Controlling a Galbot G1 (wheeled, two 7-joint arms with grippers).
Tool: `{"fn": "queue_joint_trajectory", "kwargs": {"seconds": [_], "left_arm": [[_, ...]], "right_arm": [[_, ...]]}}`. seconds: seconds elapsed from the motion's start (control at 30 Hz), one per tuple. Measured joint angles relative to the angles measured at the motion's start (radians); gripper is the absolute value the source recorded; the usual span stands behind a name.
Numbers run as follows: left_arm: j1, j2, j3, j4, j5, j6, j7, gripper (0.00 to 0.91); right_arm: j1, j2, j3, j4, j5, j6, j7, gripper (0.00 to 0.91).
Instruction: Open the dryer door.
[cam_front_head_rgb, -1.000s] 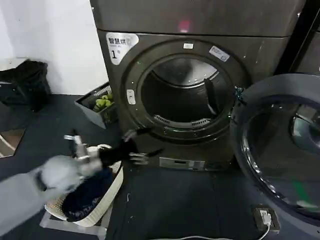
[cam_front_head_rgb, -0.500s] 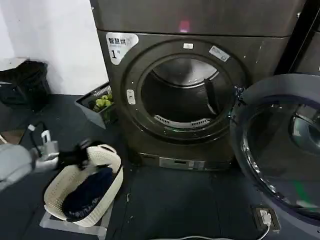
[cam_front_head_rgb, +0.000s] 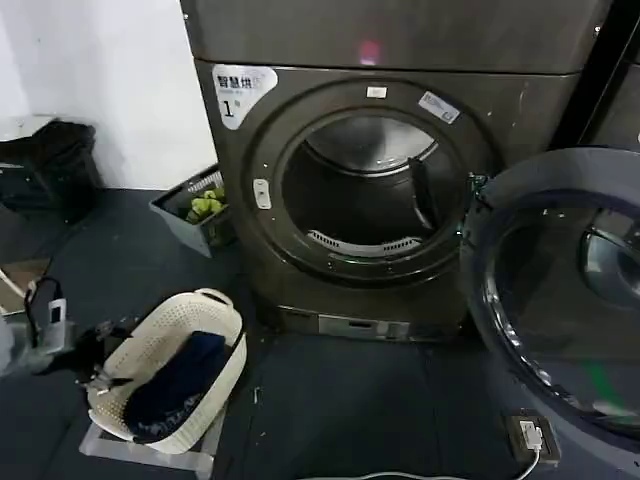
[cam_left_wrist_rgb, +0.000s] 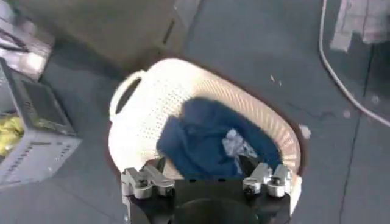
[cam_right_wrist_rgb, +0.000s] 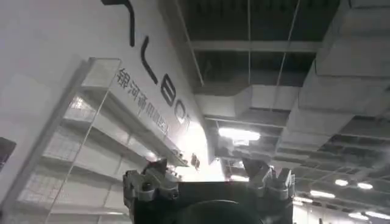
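Observation:
The dark grey dryer (cam_front_head_rgb: 300, 270) with a white "1" sticker (cam_front_head_rgb: 240, 92) stands ahead, its drum opening (cam_front_head_rgb: 365, 190) uncovered. The dryer door (cam_front_head_rgb: 565, 300), a big round porthole with dark glass, is swung wide to the right, hinged at the opening's right side. My left gripper (cam_front_head_rgb: 108, 352) hangs low at the left, far from the door, beside the white basket. In the left wrist view that gripper (cam_left_wrist_rgb: 204, 165) is open and holds nothing, hovering over the basket (cam_left_wrist_rgb: 201, 109). My right gripper (cam_right_wrist_rgb: 206, 167) is open too and points up at a ceiling.
The white basket (cam_front_head_rgb: 222, 352) holding dark blue clothes sits on the floor left of the dryer. A grey crate (cam_front_head_rgb: 178, 212) with yellow-green items and a black bag (cam_front_head_rgb: 50, 165) stand by the wall. A power strip (cam_front_head_rgb: 530, 437) lies below the open door.
My left arm has pulled back from in front of the dryer, down and to the left past the basket. The door has stayed swung open.

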Motion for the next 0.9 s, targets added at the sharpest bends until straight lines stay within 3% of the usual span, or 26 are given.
{"fn": "queue_joint_trajectory", "kwargs": {"seconds": [0.17,0.3,0.9], "left_arm": [[0.007,0.001,0.019,0.029,0.013,-0.015,0.003,0.907],[0.000,-0.018,0.018,0.058,0.047,-0.041,0.059,0.907],[-0.013,-0.057,0.026,0.109,0.109,-0.081,0.045,0.907]], "right_arm": [[-0.012,-0.006,0.013,-0.017,-0.007,0.003,0.003,0.907],[-0.019,-0.009,0.015,-0.025,-0.009,0.014,0.003,0.907],[-0.033,-0.007,0.039,0.000,-0.017,0.015,0.004,0.907]]}}
